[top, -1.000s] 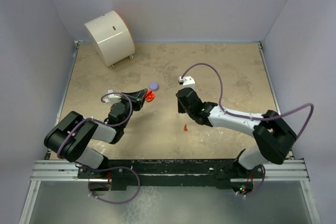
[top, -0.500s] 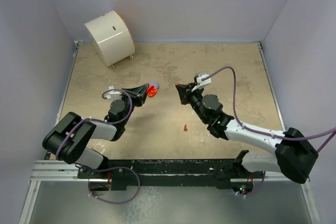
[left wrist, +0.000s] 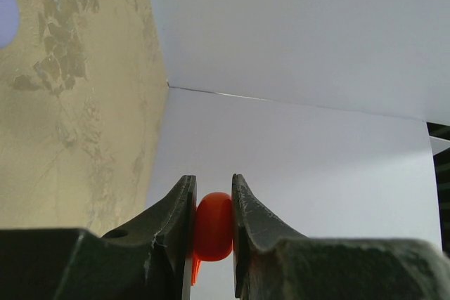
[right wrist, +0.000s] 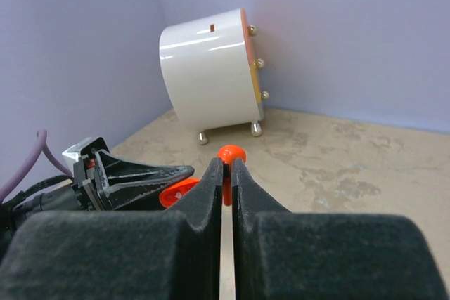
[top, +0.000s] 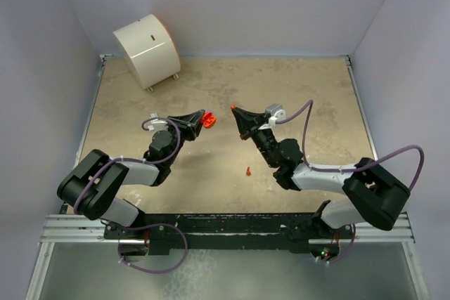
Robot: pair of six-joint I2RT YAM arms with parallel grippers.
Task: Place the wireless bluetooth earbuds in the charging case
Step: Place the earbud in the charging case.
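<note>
My left gripper [top: 202,116] is shut on a red-orange round charging case [top: 209,121], held above the table; the left wrist view shows the case [left wrist: 213,226] pinched between both fingers. My right gripper [top: 234,109] is shut on a small red-orange earbud [right wrist: 230,154], whose bulb pokes out past the fingertips. The two grippers face each other a short gap apart, with the case [right wrist: 177,191] just left of and below the held earbud. A second red-orange earbud [top: 248,171] lies on the table between the arms.
A white drum-shaped object on small feet [top: 146,49] stands in the back left corner, also in the right wrist view [right wrist: 211,68]. A lilac round disc [left wrist: 4,12] shows at the edge of the left wrist view. Lilac walls close in the tabletop [top: 295,96].
The right arm swung up and back, carrying the earbud toward the left gripper. The left gripper lifted the case up and to the right, covering the lilac disc in the top view.
</note>
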